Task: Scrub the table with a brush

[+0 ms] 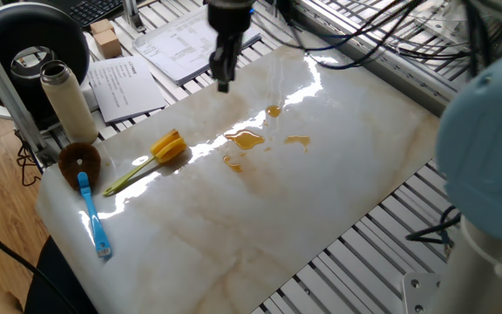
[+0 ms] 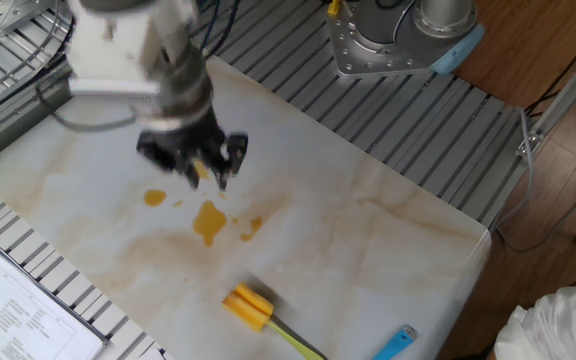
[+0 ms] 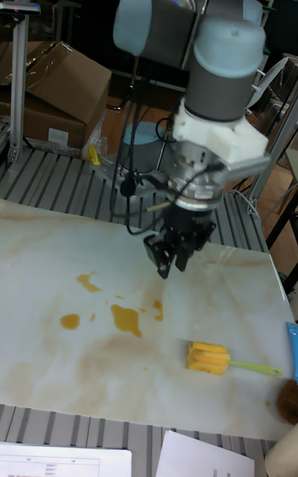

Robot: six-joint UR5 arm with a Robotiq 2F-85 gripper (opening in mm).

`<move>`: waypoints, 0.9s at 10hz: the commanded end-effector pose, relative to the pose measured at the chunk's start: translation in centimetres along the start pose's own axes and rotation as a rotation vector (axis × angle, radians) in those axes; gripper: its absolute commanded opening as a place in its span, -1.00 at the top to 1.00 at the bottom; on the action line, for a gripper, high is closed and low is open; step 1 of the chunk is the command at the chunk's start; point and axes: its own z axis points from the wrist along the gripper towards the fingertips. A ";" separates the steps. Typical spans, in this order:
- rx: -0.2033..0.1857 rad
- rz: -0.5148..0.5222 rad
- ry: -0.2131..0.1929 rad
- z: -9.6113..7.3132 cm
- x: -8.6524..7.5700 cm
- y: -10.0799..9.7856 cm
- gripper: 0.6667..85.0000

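Observation:
The white marble-look table (image 1: 321, 201) carries orange-brown stains (image 1: 247, 139) near its middle. On its left part lies the brush (image 1: 167, 147), with a chunky yellow head and a thin yellow-green handle pointing to the near-left. My gripper (image 1: 223, 77) hangs above the table's far edge, fingers pointing down, open and empty, well apart from the brush. In the other fixed view the gripper (image 2: 204, 170) hovers just behind the stains (image 2: 208, 221), and the brush (image 2: 247, 306) lies nearer the bottom edge. The tall view shows the gripper (image 3: 170, 261) above the table, up and left of the brush (image 3: 208, 357).
A blue-handled brush with a round brown head (image 1: 83, 171) lies at the table's left end. A beige bottle (image 1: 66, 100), papers (image 1: 186, 42) and a black round object (image 1: 37, 39) stand beyond it. The grey slatted frame (image 1: 460, 96) with cables surrounds the slab.

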 end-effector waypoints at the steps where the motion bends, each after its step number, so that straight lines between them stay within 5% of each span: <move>1: -0.003 -0.087 0.040 2.8 -2.8 1.3 0.13; 2: 0.019 -0.104 0.041 2.8 -2.8 0.7 -0.01; 4: -0.031 -0.248 0.014 2.8 -3.4 2.0 -0.28; 5: -0.024 -0.314 0.008 3.3 -3.2 2.2 -0.35; 8: 0.007 -0.425 0.017 8.0 -7.8 3.1 -0.36; 9: 0.025 -0.417 0.032 8.0 -7.7 2.7 -0.34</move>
